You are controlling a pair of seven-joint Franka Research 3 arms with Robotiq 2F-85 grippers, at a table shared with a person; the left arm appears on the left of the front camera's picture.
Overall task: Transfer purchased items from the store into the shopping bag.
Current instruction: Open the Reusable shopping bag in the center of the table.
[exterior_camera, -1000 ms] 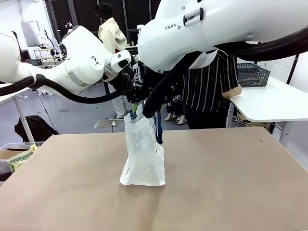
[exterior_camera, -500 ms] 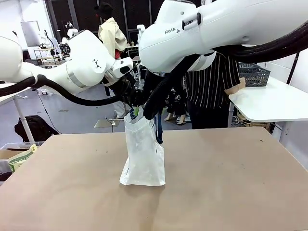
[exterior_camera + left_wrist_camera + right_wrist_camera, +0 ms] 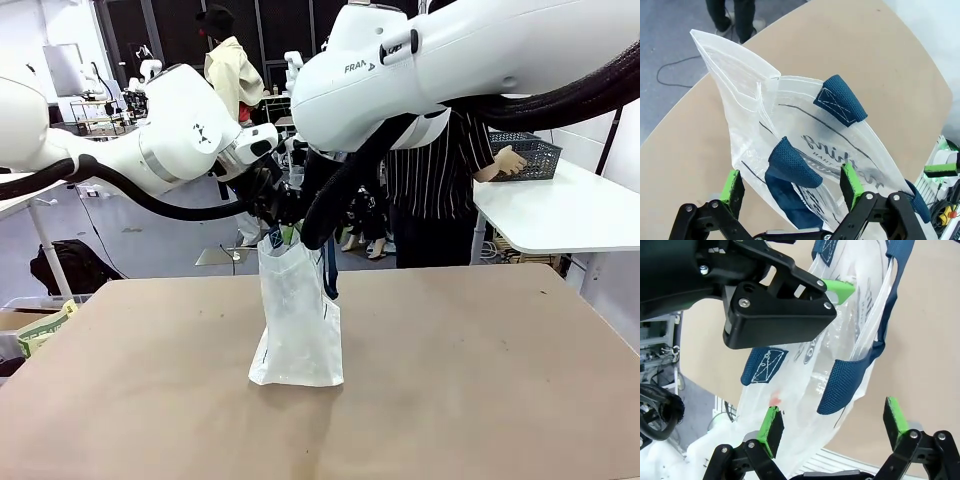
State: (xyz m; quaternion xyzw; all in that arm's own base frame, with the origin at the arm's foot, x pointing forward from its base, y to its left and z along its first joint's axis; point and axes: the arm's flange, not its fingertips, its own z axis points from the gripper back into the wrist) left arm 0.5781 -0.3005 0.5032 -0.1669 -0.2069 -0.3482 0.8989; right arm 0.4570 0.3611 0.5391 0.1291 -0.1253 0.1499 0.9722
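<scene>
The shopping bag (image 3: 297, 320) stands upright in the middle of the brown table, whitish with navy handles. My left gripper (image 3: 283, 232) hovers at its top edge. In the left wrist view my left gripper (image 3: 792, 187) is open, its green pads astride the bag's upper part (image 3: 790, 130) and one navy handle (image 3: 792, 162). My right gripper (image 3: 834, 425) is open too, with another navy handle (image 3: 842, 385) hanging between its fingers. The store, a dark lattice basket (image 3: 527, 152), sits on a white side table at the far right with a person's hand (image 3: 508, 160) on it. The purchased items are hidden.
A person in a striped shirt (image 3: 440, 180) stands behind the table's far edge. The white side table (image 3: 560, 215) lies to the right. A yellow-green packet (image 3: 40, 330) lies off the left edge. The left gripper's black finger (image 3: 780, 305) crosses close above my right gripper.
The person's hand has reached out to the basket on the side table. Both arms have shifted slightly above the bag; the bag stands as before.
</scene>
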